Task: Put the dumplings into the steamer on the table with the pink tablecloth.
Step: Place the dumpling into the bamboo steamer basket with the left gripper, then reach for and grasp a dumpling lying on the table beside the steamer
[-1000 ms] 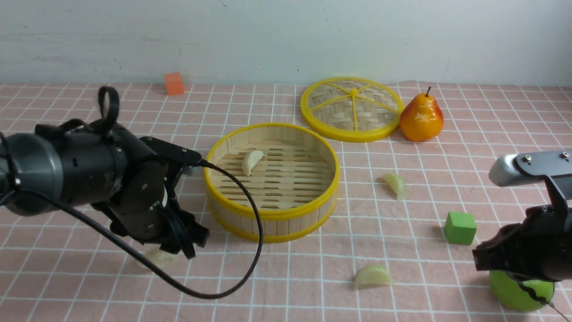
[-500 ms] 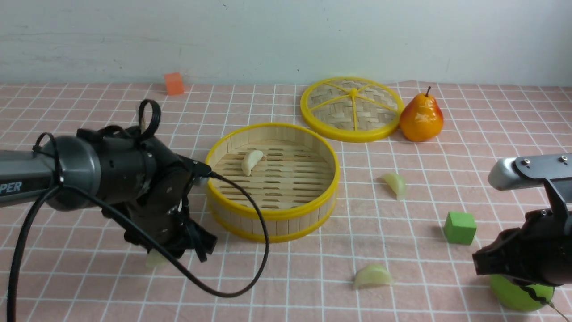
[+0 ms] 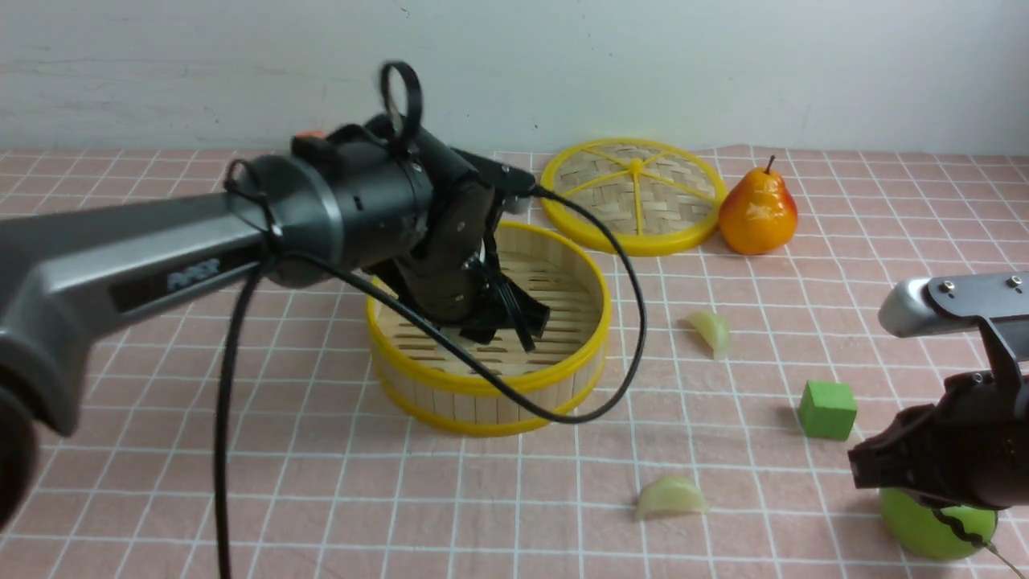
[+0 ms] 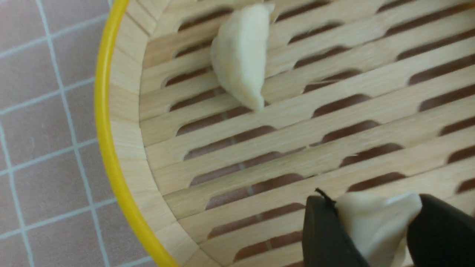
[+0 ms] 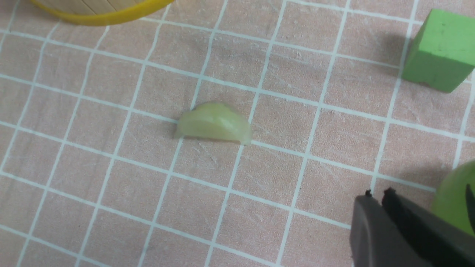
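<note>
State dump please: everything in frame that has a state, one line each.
steamer: open, lid off
lid: lying on tablecloth
left hand: shut on held dumpling, over steamer floor
held dumpling: pinched, not yet released
loose dumpling: lying on steamer slats
far dumpling: on tablecloth, outside steamer
near dumpling: on tablecloth, outside steamer
right hand: shut, empty
pear: upright

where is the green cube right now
In the front view the green cube sits at the right, between a loose dumpling and the green fruit.
</note>
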